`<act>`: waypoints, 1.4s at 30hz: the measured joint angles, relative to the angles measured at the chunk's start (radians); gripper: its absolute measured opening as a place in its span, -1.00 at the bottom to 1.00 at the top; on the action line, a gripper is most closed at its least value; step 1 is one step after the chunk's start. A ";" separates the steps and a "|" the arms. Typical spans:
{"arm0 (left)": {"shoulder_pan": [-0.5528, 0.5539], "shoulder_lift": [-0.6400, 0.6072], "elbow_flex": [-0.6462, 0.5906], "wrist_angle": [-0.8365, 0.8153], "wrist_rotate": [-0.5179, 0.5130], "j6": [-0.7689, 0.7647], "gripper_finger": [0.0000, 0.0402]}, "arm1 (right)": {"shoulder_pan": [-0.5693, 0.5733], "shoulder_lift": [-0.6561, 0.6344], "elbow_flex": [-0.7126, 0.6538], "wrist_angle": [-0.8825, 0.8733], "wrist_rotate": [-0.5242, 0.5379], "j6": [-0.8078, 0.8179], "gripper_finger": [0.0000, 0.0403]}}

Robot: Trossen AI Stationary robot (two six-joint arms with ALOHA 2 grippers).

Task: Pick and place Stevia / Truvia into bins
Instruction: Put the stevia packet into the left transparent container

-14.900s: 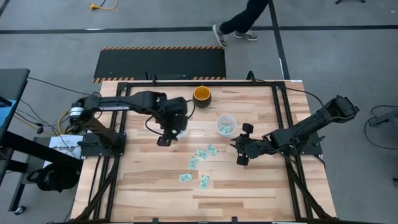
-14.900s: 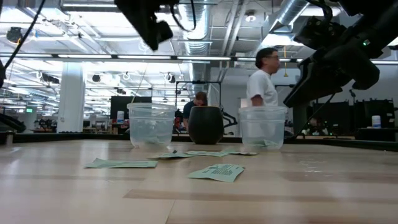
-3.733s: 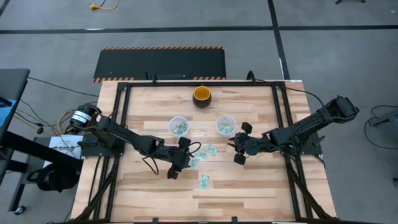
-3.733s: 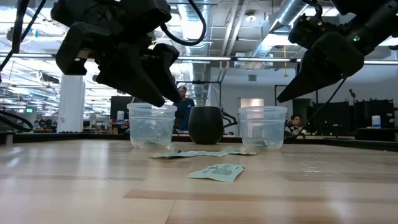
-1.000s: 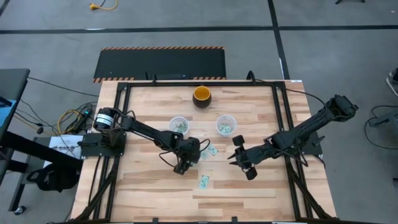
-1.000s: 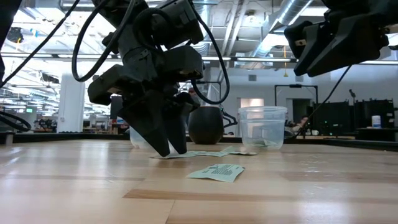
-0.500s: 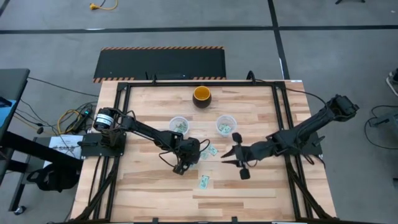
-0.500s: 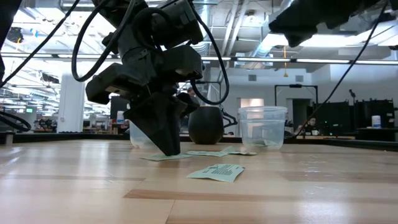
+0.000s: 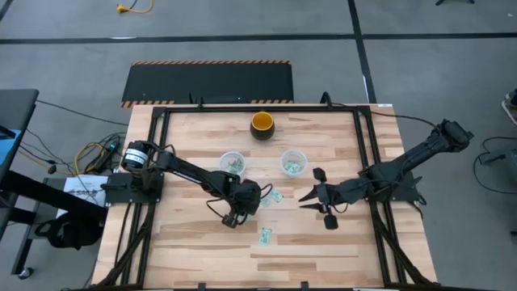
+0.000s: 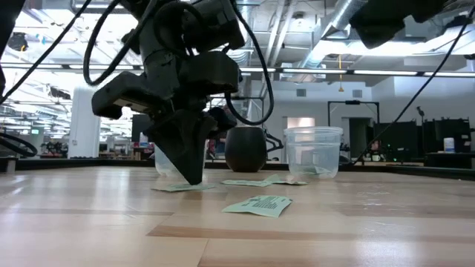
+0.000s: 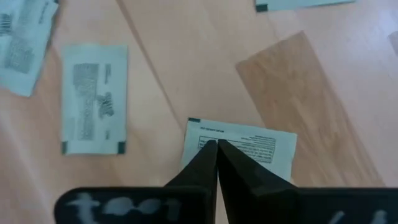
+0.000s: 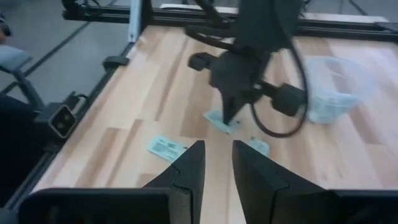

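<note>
Left gripper (image 11: 217, 146) on top of flat sachet (image 11: 249, 147), fingers closed, just short of left cup (image 9: 233, 162). Advise gripping sachet, then lifting vertically. Right gripper (image 9: 308, 200) waiting beyond cup, fingers apart, holding nothing.

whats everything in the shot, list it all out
table: one, light wood, dark frame
cups: two, clear plastic, side by side mid-table
bowl: one, dark outside and orange inside, behind the cups
sachets in cups: a few, light green and white, count hidden
loose sachets: about three, light green and white, flat on the table before the cups
other loose sachet: one, same colours, flat under the left gripper's tips
floor mat: one, black, striped edge, beyond the table
left gripper: dark, shut, down at the table
right gripper: dark, open, right of the sachets
</note>
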 joint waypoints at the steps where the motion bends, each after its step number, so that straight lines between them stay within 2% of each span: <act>1: -0.005 0.000 0.016 -0.028 -0.014 0.004 -1.00 | 0.002 -0.012 0.000 -0.016 0.013 0.000 -0.63; 7: -0.018 0.000 0.106 -0.160 -0.083 0.015 -1.00 | 0.002 -0.041 0.000 -0.095 0.060 0.008 -0.63; 16: -0.031 0.000 0.137 -0.217 -0.023 -0.011 -0.95 | 0.003 -0.036 -0.028 -0.108 0.056 0.042 -0.63; 20: -0.057 0.000 0.138 -0.217 -0.026 -0.013 -0.75 | 0.004 -0.036 -0.034 -0.108 0.056 0.053 -0.63; 28: -0.087 0.000 0.138 -0.216 -0.086 -0.055 -0.13 | 0.008 -0.035 -0.034 -0.108 0.056 0.052 -0.63; 32: -0.095 0.000 0.138 -0.215 -0.110 -0.072 0.10 | 0.008 -0.035 -0.034 -0.108 0.056 0.052 -0.63; 36: -0.095 0.000 0.138 -0.217 -0.132 -0.083 0.21 | 0.008 -0.035 -0.034 -0.108 0.057 0.052 -0.63; 42: -0.094 0.000 0.138 -0.231 -0.138 -0.089 0.22 | 0.008 -0.035 -0.034 -0.108 0.056 0.052 -0.63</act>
